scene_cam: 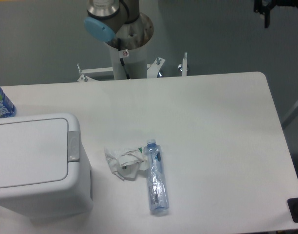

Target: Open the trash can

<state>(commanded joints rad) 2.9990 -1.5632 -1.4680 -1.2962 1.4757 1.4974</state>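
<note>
White plastic fills the lower left of the fixed camera's view: the trash can (39, 170), a large boxy bin with rounded corners, stands on the table (212, 126) with its flat lid (29, 151) lying shut. A small grey latch tab (73, 145) sits at the lid's right edge.

At the top right corner a dark shape, probably the gripper (267, 9), is cut off by the frame edge; its jaws are apart. It hangs against the grey background beyond the table's far edge. The trash can lies far down and to the left of it, well apart.

Near the table's middle, below and left of the gripper, a clear plastic bottle (156, 178) with a blue cap lies on its side. Touching the bottle's left side is a crumpled white wrapper (123, 162). A second, blue-labelled bottle (0, 103) shows partly at the far left edge, just behind the trash can.

The arm's base (124, 29), with a light blue cap on one joint, rises on a white post behind the table's far edge.
</note>
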